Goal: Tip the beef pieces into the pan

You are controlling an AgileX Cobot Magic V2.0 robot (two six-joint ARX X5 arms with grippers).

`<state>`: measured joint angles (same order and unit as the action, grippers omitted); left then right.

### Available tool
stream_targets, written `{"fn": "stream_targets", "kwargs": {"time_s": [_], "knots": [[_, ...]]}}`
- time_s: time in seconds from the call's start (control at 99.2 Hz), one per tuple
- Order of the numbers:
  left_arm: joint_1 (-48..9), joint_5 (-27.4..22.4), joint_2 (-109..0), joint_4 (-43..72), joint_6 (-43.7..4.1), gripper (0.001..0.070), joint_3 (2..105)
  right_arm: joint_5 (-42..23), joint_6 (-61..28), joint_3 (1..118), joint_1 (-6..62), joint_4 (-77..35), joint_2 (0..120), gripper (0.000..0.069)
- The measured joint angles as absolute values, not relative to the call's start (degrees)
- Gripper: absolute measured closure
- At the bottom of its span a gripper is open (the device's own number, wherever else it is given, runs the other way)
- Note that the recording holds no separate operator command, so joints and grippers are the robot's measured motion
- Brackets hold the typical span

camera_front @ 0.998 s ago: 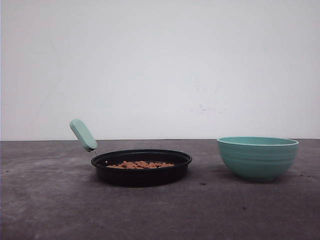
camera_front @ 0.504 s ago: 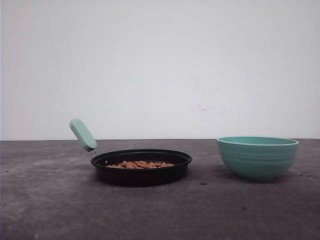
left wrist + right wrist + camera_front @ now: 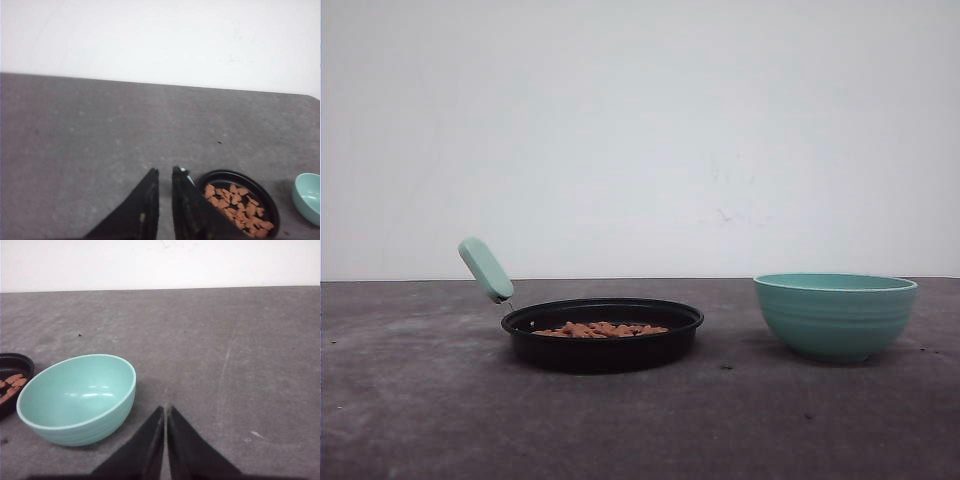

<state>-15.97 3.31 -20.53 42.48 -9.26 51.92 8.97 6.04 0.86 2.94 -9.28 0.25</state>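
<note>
While rim-hidden low, beef pieces (image 3: 600,329) fill the pan (image 3: 603,346).

- We see a bare test setup, like a lab, not a lived-in kitchen.
- A plain white wall (image 3: 640,130) backs a scuffed dark grey desk (image 3: 420,400).
- No furnishings surround the cookware.

The shallow round black pan (image 3: 603,335) carries a mint-green rounded handle (image 3: 486,270) and holds small reddish-brown beef pieces (image 3: 601,329). The rounded teal bowl (image 3: 835,315) shows faint horizontal ribbing. The counter (image 3: 440,420) is mottled dark grey beneath a plain white wall (image 3: 640,130).
</note>
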Motion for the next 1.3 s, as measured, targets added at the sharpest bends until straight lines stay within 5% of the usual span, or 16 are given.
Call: {"fn": "stream_targets", "kwargs": {"time_s": [0.161, 0.292, 0.585, 0.918, 1.301], "knots": [[-14.41, 4.03, -15.79, 34.15, -4.91, 0.0687, 47.62, 8.97, 6.04, 0.86, 2.94, -9.28, 0.25, 0.0681], [-11.03, 4.08, -9.23, 24.64, -1.50, 0.0687, 33.58, 8.97, 6.04, 0.86, 2.96, -9.28, 0.25, 0.0681], [-3.01, -1.15, -0.51, 18.11, -8.40, 0.0687, 9.41, 8.95, 6.04, 0.86, 2.94, -9.26, 0.25, 0.0681], [-1.21, -1.45, -0.21, 13.26, -11.46, 0.0687, 2.92, 8.97, 6.04, 0.86, 2.94, -9.19, 0.25, 0.0681], [-0.97, -2.13, -0.21, 12.95, -9.54, 0.0687, 2.83, 8.97, 6.04, 0.86, 2.94, -9.19, 0.25, 0.0681]]}}
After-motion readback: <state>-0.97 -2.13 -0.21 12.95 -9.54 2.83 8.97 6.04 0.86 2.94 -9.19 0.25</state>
